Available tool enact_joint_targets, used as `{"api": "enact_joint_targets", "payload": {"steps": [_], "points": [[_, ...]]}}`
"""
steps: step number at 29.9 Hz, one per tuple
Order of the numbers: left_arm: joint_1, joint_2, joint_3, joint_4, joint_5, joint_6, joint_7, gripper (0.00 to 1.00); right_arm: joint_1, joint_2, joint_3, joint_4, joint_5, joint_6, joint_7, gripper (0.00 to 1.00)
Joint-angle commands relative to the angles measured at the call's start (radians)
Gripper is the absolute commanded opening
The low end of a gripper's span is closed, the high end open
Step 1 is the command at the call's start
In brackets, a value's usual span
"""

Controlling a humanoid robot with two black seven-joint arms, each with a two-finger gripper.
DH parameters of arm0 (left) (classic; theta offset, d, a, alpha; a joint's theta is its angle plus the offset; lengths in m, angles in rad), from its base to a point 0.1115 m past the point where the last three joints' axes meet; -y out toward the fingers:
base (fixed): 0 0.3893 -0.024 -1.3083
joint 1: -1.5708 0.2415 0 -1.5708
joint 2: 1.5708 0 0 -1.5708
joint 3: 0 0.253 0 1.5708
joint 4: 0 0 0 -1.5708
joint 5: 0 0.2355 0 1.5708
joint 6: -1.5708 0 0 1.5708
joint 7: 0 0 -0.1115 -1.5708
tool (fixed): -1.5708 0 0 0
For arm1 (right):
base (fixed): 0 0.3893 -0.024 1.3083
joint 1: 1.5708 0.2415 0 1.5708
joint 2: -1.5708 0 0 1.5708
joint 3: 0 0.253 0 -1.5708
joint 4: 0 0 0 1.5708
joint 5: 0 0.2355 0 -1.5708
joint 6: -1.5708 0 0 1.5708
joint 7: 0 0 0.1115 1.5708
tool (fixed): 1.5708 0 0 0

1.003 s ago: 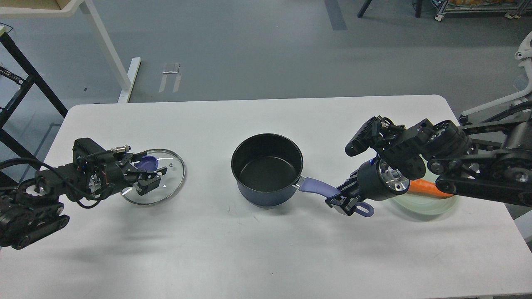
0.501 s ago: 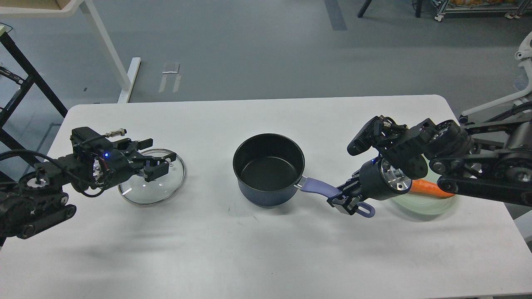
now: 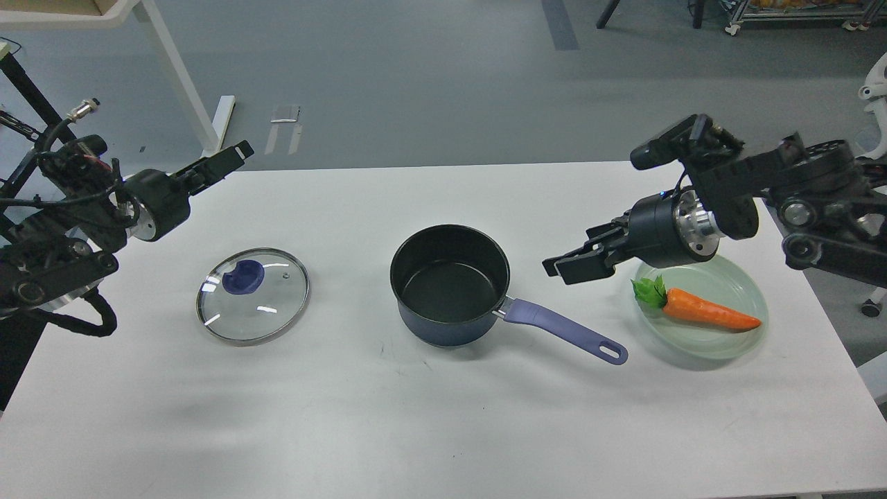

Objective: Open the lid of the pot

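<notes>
While both arms hang above the white table (image 3: pixel 429 416), things lie so:
Pot (image 3: pixel 449 285): mid-table, uncovered, handle pointing right toward the plate (image 3: pixel 741 333).
Lid (image 3: pixel 252 295): flat on the table, well left of the pot.
Left gripper (image 3: pixel 220 161): raised, holding nothing; fingers' spread cannot be told.
Right gripper (image 3: pixel 578 262): fingers apart, empty, above the handle.
Carrot (image 3: pixel 700 310): on the plate.

we see a white rounded-corner tabletop (image 3: pixel 429 423) filling the lower view, lit evenly with soft shadows. beyond it lies a smooth grey floor (image 3: pixel 416 83) with a darker grey strip (image 3: pixel 558 24). a white slanted table leg (image 3: pixel 181 83) stands far left, a black metal frame (image 3: pixel 21 90) beside it, and a white wheeled chair base (image 3: pixel 874 83) at right.
</notes>
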Motion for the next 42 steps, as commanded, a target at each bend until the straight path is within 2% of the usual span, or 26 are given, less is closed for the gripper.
{"api": "enact_joint_targets", "payload": {"steps": [1, 9, 13, 18, 20, 24, 28, 30, 34, 39, 42], "points": [[0.001, -0.023, -0.073, 0.031, -0.121, -0.009, -0.001, 0.99, -0.052, -0.063, 0.114, -0.020, 0.170, 0.000, -0.001, 0.99], [0.007, -0.189, -0.219, 0.174, -0.291, -0.013, -0.001, 0.99, -0.109, -0.064, 0.305, -0.285, 0.494, -0.006, -0.001, 0.99], [0.009, -0.227, -0.224, 0.185, -0.429, -0.013, -0.002, 0.99, -0.144, -0.053, 0.314, -0.420, 0.730, -0.014, -0.001, 0.99], [0.007, -0.267, -0.247, 0.189, -0.638, -0.015, 0.007, 0.99, -0.181, 0.028, 0.330, -0.598, 1.009, -0.015, 0.001, 0.99], [0.007, -0.275, -0.282, 0.189, -0.684, -0.039, 0.008, 0.99, -0.198, 0.051, 0.343, -0.649, 1.123, -0.015, 0.001, 0.99], [0.027, -0.283, -0.346, 0.188, -0.744, -0.139, 0.008, 0.99, -0.295, 0.103, 0.414, -0.701, 1.351, -0.017, 0.004, 0.99], [0.044, -0.284, -0.395, 0.188, -0.819, -0.205, 0.008, 0.99, -0.411, 0.159, 0.552, -0.749, 1.416, -0.016, 0.019, 0.99], [0.050, -0.284, -0.406, 0.188, -0.856, -0.211, 0.010, 0.99, -0.466, 0.202, 0.651, -0.779, 1.416, -0.017, 0.035, 0.99], [0.059, -0.302, -0.414, 0.188, -0.905, -0.231, 0.010, 0.99, -0.527, 0.283, 0.826, -0.844, 1.418, -0.022, 0.036, 0.99], [0.085, -0.307, -0.500, 0.191, -0.957, -0.253, 0.014, 0.99, -0.559, 0.392, 0.955, -0.862, 1.439, -0.078, 0.030, 0.99], [0.110, -0.301, -0.527, 0.191, -0.966, -0.259, 0.045, 0.99, -0.570, 0.436, 1.003, -0.856, 1.513, -0.150, 0.027, 0.98]]}}
